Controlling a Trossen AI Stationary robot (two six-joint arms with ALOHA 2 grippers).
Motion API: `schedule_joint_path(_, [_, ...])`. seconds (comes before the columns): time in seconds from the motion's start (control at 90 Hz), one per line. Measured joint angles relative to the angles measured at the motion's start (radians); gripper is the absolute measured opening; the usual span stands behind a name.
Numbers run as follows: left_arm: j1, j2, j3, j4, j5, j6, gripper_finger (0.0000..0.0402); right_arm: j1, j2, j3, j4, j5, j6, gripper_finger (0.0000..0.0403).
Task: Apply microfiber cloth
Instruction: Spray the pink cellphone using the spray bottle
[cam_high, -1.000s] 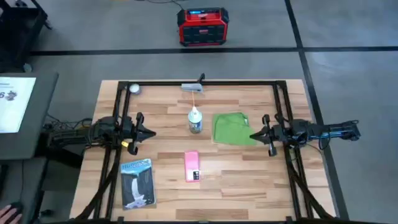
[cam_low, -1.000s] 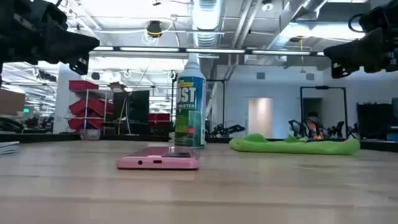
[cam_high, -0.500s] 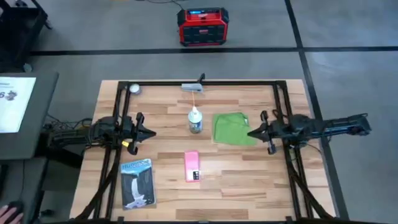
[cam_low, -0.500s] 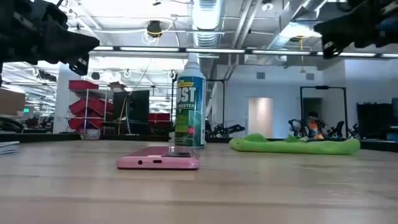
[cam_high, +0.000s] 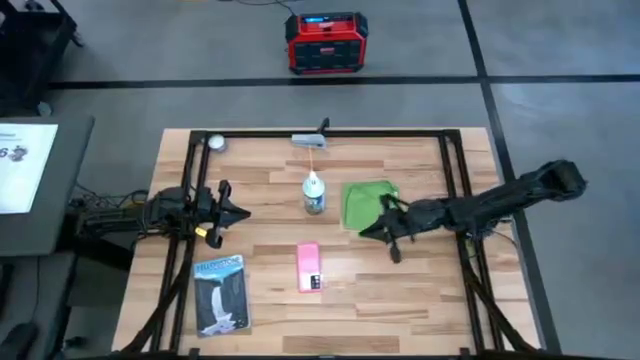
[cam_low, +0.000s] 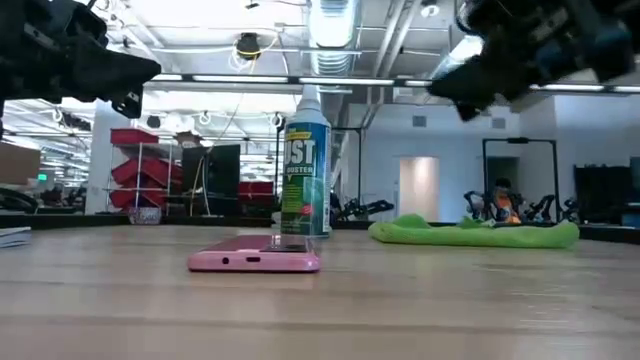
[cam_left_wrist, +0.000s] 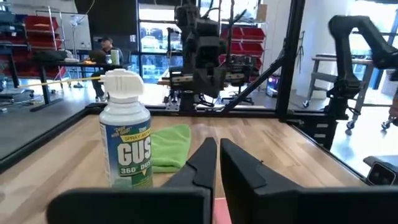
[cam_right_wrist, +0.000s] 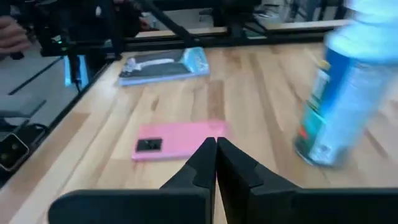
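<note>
the right gripper (cam_high: 366, 231) has reached inward over the microfiber cloth (cam_high: 366, 203), fingers closed and empty, since a second ago; the left gripper (cam_high: 243, 212) waits, fingers closed.

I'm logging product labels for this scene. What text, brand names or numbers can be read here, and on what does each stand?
"GUS" and "360° DUST": on the spray can, left wrist view; small print above unreadable.
"UST" and "DUSTER": same can, low view.
Booklet: title too small to read.
Pink phone: no readable text.
Red device on the floor: nothing readable.
Microfiber cloth: none.
</note>
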Motion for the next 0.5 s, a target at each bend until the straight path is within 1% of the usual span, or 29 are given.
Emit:
schedule_joint_path(0.178, [0.000,0.000,0.000,0.001,0.000,-0.017,0.0000,0.036,0.194,0.162,-0.003,0.000,-0.080,0.0000])
schedule_joint_path(0.389, [0.000,0.000,0.000,-0.005,-0.005,-0.040,0.0000,0.017,0.393,0.292,-0.008,0.006,-0.060,0.0000])
schedule_joint_path(0.5, [0.000,0.000,0.000,-0.006,-0.006,-0.051,0.0000,0.003,0.478,0.347,-0.013,0.029,-0.059,0.0000])
